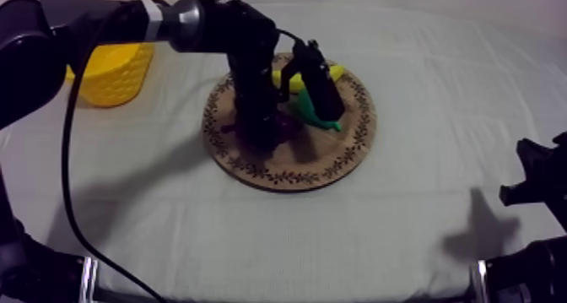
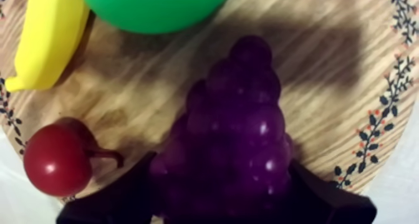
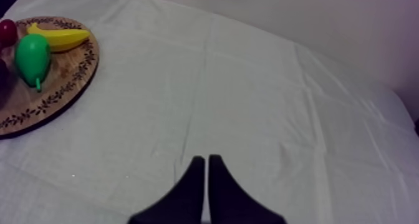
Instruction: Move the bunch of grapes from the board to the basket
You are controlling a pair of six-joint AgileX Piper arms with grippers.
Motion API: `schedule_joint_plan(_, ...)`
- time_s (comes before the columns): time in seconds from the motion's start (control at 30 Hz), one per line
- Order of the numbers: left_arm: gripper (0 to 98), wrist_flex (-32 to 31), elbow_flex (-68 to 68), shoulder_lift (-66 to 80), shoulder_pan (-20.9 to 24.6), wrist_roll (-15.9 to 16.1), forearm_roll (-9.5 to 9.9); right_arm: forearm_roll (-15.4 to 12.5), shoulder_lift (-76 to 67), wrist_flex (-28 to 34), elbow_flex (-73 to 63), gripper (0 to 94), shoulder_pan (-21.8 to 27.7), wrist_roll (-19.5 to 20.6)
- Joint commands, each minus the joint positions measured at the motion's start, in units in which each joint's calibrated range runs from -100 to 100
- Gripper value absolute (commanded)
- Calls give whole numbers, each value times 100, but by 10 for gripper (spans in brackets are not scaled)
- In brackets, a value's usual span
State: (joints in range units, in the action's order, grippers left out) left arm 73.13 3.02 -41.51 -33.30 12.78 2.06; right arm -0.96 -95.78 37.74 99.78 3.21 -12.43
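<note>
Resting on the wooden board [image 2: 156, 83], the bunch of grapes [image 2: 234, 126] is clasped by the left gripper [image 2: 219, 167]. The right gripper [image 3: 206, 173] is seen closed on nothing over the cloth [image 3: 249, 102].

A counter [image 1: 439, 112] under creased grey-white cloth [image 3: 249, 102], plain pale wall [image 3: 349, 20] behind, perhaps dimly lit.

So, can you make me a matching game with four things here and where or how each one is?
1. bunch of grapes
2. banana
3. yellow basket
4. right gripper

A. fingers together, empty
B. on the cloth, off the wooden board
C. between the fingers of the left gripper
D. beside the pear

Pairs: 1-C, 2-D, 3-B, 4-A
</note>
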Motion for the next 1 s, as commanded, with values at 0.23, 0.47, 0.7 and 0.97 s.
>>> schedule_joint_plan(0.23,569,-477,-736,826,-103,-164,-75,0,2,0,-1,3,1,0)
schedule_joint_plan(0.47,582,-454,-1396,1928,-255,-464,-84,0,2,0,-1,3,1,1)
schedule_joint_plan(0.7,591,-373,-2019,3073,-368,-780,-80,0,2,0,-1,3,1,0)
schedule_joint_plan(0.97,594,-338,-2120,4139,44,-860,-91,0,2,0,-1,3,1,0)
